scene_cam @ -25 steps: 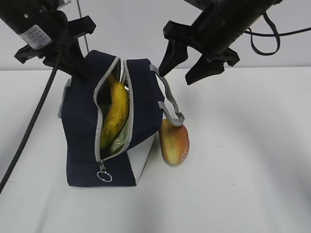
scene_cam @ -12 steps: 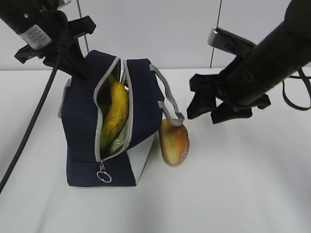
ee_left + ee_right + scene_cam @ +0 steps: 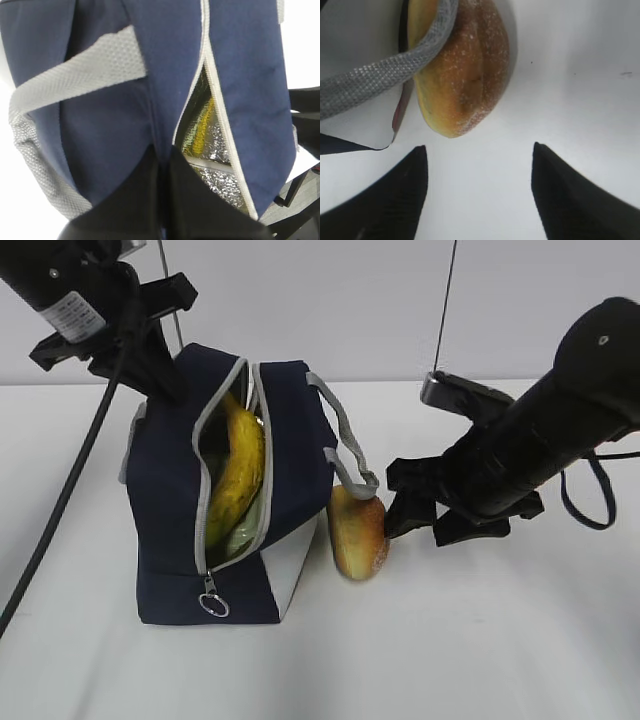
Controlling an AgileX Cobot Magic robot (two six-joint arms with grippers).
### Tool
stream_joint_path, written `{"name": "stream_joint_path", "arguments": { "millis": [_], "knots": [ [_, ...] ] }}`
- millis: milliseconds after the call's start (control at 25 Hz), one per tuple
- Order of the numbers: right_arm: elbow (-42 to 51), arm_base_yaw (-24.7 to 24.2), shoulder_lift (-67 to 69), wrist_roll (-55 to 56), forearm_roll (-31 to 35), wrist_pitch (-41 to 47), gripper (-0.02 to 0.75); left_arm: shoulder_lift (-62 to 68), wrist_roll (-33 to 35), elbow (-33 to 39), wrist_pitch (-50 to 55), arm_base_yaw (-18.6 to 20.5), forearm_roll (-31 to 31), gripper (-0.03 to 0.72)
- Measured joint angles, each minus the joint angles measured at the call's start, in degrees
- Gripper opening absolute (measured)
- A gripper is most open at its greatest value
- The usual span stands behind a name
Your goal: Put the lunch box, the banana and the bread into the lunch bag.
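Note:
The navy lunch bag (image 3: 170, 500) stands on the table with its zipper open. The banana (image 3: 240, 470) stands upright inside it, and a pale green sliver under it is the lunch box (image 3: 237, 536). The bread (image 3: 358, 530) lies on the table against the bag's right side, with a grey handle (image 3: 345, 445) draped over it. My left gripper (image 3: 165, 385) is shut on the bag's top fabric (image 3: 100, 125) beside the opening. My right gripper (image 3: 415, 533) is open, low over the table just right of the bread (image 3: 465, 75), jaws (image 3: 479, 146) apart and not touching it.
The white table (image 3: 500, 640) stretches to the front and right of the bag. The zipper's metal ring pull (image 3: 212, 604) hangs at the bag's lower front. A black cable (image 3: 70, 490) runs down from the left arm past the bag's left side.
My right arm has come down from above the bag to table height beside the bread, jaws still apart. The left gripper and the bag have not moved.

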Motion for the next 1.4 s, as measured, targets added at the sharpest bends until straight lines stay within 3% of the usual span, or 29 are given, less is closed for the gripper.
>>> {"name": "stream_joint_path", "arguments": {
  "millis": [200, 320, 1040, 1240, 1400],
  "knots": [
    [0.1, 0.0, 3.3, -11.0, 11.2, -0.2, 0.641, 0.0, 0.0, 0.0, 0.0, 0.0, 0.0, -0.002],
    [-0.2, 0.0, 4.8, -13.1, 13.8, -1.2, 0.655, 0.0, 0.0, 0.0, 0.0, 0.0, 0.0, -0.002],
    [-13.3, 0.0, 18.0, -14.8, 14.8, 0.7, 0.652, 0.0, 0.1, 0.0, 0.0, 0.0, 0.0, -0.002],
    [-14.1, 0.0, 18.6, -14.8, 14.3, 1.7, 0.554, 0.0, 0.1, 0.0, 0.0, 0.0, 0.1, -0.002],
    [-14.2, 0.0, 18.6, -14.5, 12.6, 1.8, 0.523, 0.0, 0.1, 0.0, 0.0, 0.0, 0.1, -0.002]
  ]
}}
